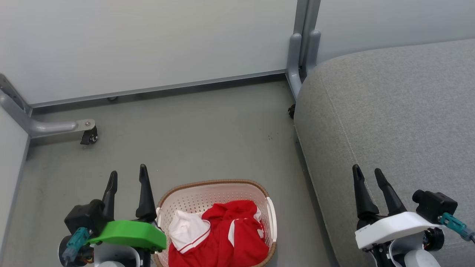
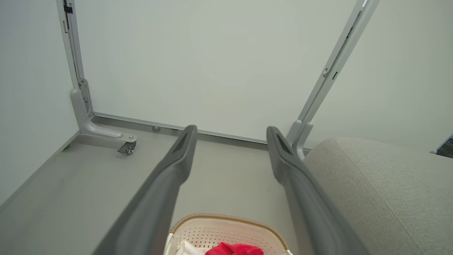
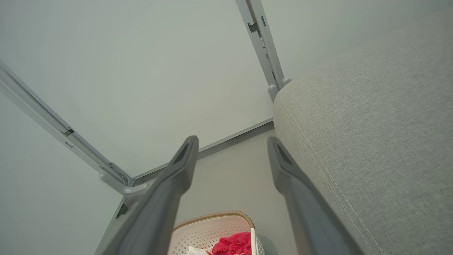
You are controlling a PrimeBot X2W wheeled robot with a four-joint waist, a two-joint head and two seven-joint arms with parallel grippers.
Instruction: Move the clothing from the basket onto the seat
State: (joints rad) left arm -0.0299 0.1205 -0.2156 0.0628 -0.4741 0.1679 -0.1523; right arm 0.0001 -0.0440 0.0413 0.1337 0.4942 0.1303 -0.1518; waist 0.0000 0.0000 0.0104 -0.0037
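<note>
Grey floor (image 1: 193,126), pale wheeled partition panels (image 1: 148,44)

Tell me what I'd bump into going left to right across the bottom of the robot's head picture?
First the left claw, then the basket, then the right claw.

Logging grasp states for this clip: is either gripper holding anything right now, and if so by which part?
Nothing is held. The left gripper and right gripper are both open and empty; the clothing lies in the basket.

Red/white clothing (image 1: 226,233) crumpled in cream basket (image 1: 207,196), beside grey seat (image 1: 400,122)
</note>
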